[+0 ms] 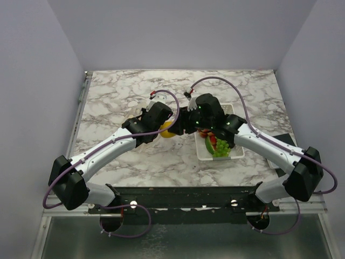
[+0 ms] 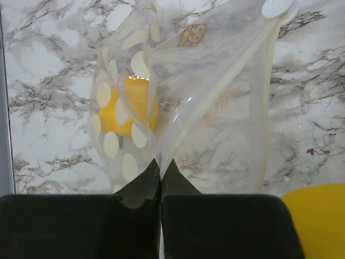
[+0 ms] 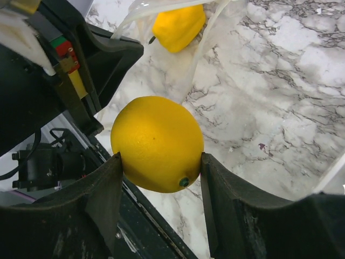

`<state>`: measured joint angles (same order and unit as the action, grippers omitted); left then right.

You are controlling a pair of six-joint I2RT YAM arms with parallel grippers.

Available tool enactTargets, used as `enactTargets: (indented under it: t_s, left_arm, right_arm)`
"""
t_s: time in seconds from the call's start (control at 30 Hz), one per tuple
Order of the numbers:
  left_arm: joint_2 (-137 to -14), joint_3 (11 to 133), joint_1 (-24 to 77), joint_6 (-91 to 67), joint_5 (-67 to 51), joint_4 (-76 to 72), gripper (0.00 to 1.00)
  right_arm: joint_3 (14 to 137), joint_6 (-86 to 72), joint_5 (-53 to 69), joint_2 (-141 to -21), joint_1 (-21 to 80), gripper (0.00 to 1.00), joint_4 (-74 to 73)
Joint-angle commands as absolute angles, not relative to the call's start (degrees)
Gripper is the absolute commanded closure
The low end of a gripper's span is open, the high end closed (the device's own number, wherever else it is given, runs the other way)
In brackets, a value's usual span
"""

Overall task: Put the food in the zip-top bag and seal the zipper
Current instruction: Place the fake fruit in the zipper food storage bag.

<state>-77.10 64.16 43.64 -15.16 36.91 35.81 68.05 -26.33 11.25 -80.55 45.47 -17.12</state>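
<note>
The left gripper point(image 2: 160, 175) was clamped shut on the zip-top bag's point(image 2: 215, 124) near corner, the right gripper point(image 3: 160, 162) half-spread around a yellow citrus fruit point(image 3: 153, 140) beside it, and beyond, the zipper point(image 2: 229, 89) slanted away to the far right, a yellow pepper point(image 2: 135, 105) inside.

The clear, crinkly zip-top bag point(image 2: 215, 135) with white dots is pinched at one edge in the closed left tool point(image 2: 160, 167) and held above the worktop point(image 2: 48, 81), with the yellow pepper point(image 2: 132, 105) already inside. Its whitish zipper point(image 2: 232, 81) runs slantwise from a white slider at the corner. A round yellow fruit point(image 3: 156, 143) sits gripped between the right tool's point(image 3: 159, 162) fingers just beside the bag, while red strawberries point(image 1: 212, 139) and green grapes point(image 1: 220, 150) lie in the white basket point(image 1: 240, 154).
</note>
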Motion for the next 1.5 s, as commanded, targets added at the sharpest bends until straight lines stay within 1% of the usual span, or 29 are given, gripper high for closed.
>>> enactTargets:
  t_s: [0.0,0.67,0.77,0.8,0.9,1.0,1.07,1.23,1.47]
  left_arm:
    - [-76.72,63.72,43.86,-15.36,37.94,35.07,1.0]
    - [-76.39,63.81,43.94,-15.36,37.42,35.07,1.0]
    - [-76.29,63.81,43.86,-15.38,37.43,35.07,1.0]
    - [-76.29,63.81,43.9,-15.41,37.41,35.07,1.0]
    - [-76.29,63.76,43.94,-15.43,37.42,35.05,1.0]
    - [-76.27,63.81,43.87,-15.31,37.38,35.07,1.0]
    - [-76.29,63.76,43.86,-15.32,37.36,35.02,1.0]
    - [-76.11,63.72,43.9,-15.39,37.53,35.07,1.0]
    - [-76.2,63.72,43.86,-15.4,37.68,35.07,1.0]
  right_arm:
    - [68.0,-28.61,12.57,-83.37,46.27,0.78,-12.53]
    - [72.49,-35.38,11.59,-94.84,47.73,0.76,-5.12]
    - [73.37,-36.31,10.91,-96.3,48.11,0.71,-4.84]
    - [73.65,-36.44,10.9,-96.86,48.22,0.67,-4.76]
    - [73.93,-36.56,10.38,-97.39,48.6,0.48,-4.55]
    - [73.53,-36.61,10.49,-97.09,48.69,0.34,-4.31]
    - [73.21,-36.56,10.48,-96.75,48.69,0.29,-4.31]
    - [71.22,-36.41,9.6,-94.81,48.69,0.24,-3.91]
    - [68.63,-36.1,5.93,-91.27,48.69,0.24,-4.67]
